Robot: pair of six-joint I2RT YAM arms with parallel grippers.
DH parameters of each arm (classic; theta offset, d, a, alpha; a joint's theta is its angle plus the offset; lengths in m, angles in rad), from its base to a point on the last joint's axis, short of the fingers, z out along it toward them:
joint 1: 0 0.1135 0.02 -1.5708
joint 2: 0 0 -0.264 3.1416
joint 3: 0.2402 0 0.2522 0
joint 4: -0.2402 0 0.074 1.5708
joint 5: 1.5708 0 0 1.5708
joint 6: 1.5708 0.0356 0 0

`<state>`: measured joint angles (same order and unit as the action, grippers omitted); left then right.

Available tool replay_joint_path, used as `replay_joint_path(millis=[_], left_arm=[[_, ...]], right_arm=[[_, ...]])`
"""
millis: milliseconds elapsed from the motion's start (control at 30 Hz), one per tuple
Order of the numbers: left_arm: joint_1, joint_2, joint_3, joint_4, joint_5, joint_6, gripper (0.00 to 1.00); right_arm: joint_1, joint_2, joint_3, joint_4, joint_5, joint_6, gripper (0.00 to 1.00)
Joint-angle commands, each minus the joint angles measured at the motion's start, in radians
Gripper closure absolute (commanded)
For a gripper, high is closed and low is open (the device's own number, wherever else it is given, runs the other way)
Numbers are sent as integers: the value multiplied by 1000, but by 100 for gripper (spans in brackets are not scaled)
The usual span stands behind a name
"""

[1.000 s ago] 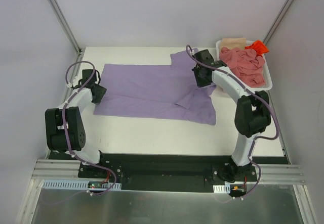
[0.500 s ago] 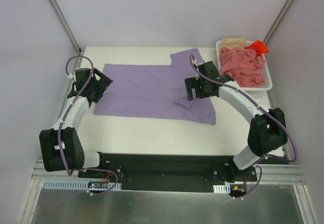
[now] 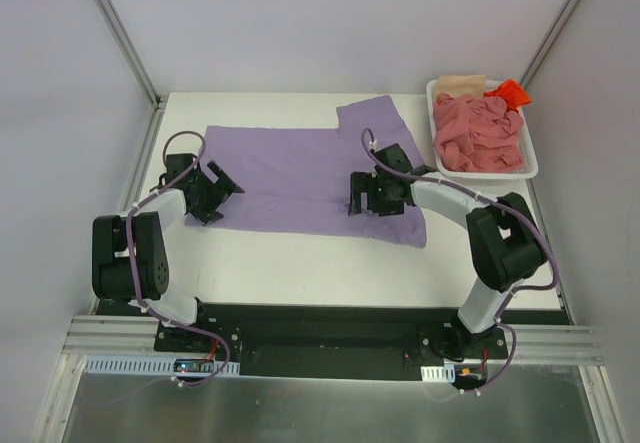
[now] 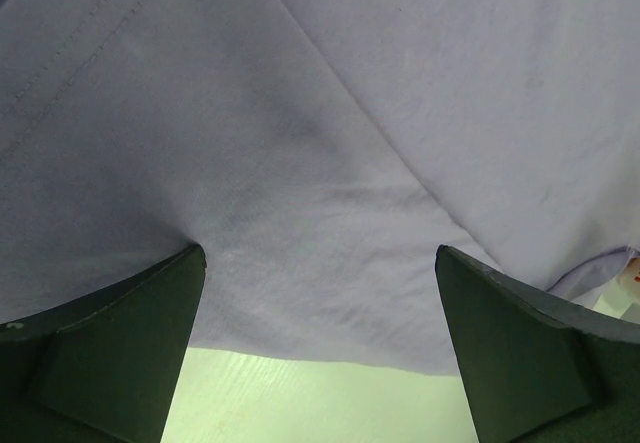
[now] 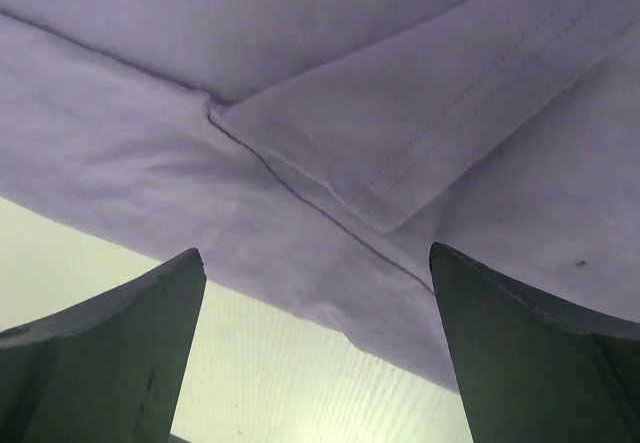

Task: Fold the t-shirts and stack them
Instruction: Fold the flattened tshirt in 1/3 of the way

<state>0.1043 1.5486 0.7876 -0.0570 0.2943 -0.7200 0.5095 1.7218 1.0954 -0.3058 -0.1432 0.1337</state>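
Over the lavender t-shirt (image 3: 290, 173), left fingers (image 4: 100, 363) and right fingers (image 5: 90, 353) gape wide, empty.

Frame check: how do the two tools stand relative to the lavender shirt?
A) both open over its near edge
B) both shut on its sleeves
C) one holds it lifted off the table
A: in the wrist views the left tool and right tool are spread wide, with the near hem of the lavender shirt lying ungripped between them.
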Motion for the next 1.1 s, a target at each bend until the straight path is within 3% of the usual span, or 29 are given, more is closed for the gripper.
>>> replay_joint_path(millis=[0, 167, 433, 700, 833, 933, 1067], left_arm=[[-5, 4, -21, 0, -43, 44, 1], [-5, 7, -16, 0, -49, 47, 1], [-5, -2, -17, -4, -83, 50, 1], [-5, -30, -21, -18, -116, 59, 1], [-5, -44, -19, -35, -129, 67, 1], [-5, -59, -27, -38, -135, 68, 1], [-5, -68, -36, -40, -132, 60, 1]], right_arm=[[4, 39, 70, 45, 16, 32, 4], [7, 77, 78, 74, 10, 40, 4], [11, 176, 225, 97, 68, 61, 4], [11, 382, 536, 131, 137, 14, 4], [6, 447, 705, 54, 128, -45, 4], [9, 366, 660, 28, 131, -78, 4], [12, 153, 404, 28, 186, -51, 4]])
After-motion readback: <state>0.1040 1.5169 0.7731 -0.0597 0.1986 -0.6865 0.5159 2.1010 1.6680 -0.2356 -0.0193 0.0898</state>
